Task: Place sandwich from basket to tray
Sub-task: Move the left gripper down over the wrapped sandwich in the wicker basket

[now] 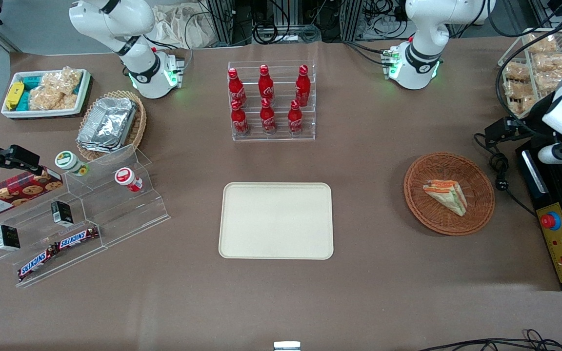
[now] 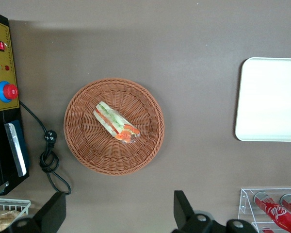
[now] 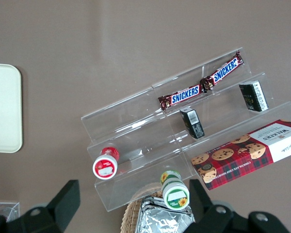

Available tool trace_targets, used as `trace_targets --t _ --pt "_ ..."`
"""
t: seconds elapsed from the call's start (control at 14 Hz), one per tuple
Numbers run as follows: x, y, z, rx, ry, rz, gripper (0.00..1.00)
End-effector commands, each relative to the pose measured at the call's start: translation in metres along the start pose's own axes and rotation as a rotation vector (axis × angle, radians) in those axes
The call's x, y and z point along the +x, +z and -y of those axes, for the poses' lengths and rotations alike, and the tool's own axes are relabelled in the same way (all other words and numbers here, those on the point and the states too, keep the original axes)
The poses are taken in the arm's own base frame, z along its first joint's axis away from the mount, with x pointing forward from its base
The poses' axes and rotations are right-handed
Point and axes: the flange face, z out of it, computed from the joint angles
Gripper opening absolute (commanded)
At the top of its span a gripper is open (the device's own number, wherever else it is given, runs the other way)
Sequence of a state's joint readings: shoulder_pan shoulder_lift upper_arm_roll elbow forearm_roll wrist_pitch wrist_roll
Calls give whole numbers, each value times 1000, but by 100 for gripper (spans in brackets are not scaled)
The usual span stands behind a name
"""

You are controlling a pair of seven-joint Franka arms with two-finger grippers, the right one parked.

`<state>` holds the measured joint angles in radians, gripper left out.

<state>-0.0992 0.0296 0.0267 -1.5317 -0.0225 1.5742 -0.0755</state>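
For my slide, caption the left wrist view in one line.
Open hand hovers above the wrapped sandwich lying in the wicker basket, tray empty.

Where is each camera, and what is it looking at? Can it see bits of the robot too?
Front view: faces the robots across the table, showing both arm bases, the tray and the basket.
Left wrist view: looks straight down from high up on the sandwich in the basket; the open tool shows.
Right wrist view: looks down on a clear stepped shelf of snacks; the parked arm's fingers show.
Shared: the tray shows in all three.
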Motion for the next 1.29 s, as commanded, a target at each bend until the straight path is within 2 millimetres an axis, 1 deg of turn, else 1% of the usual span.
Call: trace_targets --t 0.0,0.14,0.21,0.36,0.43,0.5,0.57,0.71,0.79,0.86,1.0,1.07,1.14,1.21 --pt "1 -7 -1 5 8 8 100" --pt "3 -6 1 -4 -21 10 100" --pt "4 1 4 -2 -67 25 100" --pt "15 33 5 4 -189 80 100" --pt "22 57 7 13 -250 113 100" --pt "27 75 8 22 -299 140 100" --pt "30 103 10 40 -353 187 100" --pt "34 150 13 64 -458 188 100" --pt "33 172 18 66 -496 176 100" --pt "31 201 33 70 -545 178 100" --pt "19 250 40 69 -602 152 100" --pt "12 278 51 64 -633 139 100" --pt "6 298 59 60 -672 120 100" --pt "-1 318 59 63 -708 117 100"
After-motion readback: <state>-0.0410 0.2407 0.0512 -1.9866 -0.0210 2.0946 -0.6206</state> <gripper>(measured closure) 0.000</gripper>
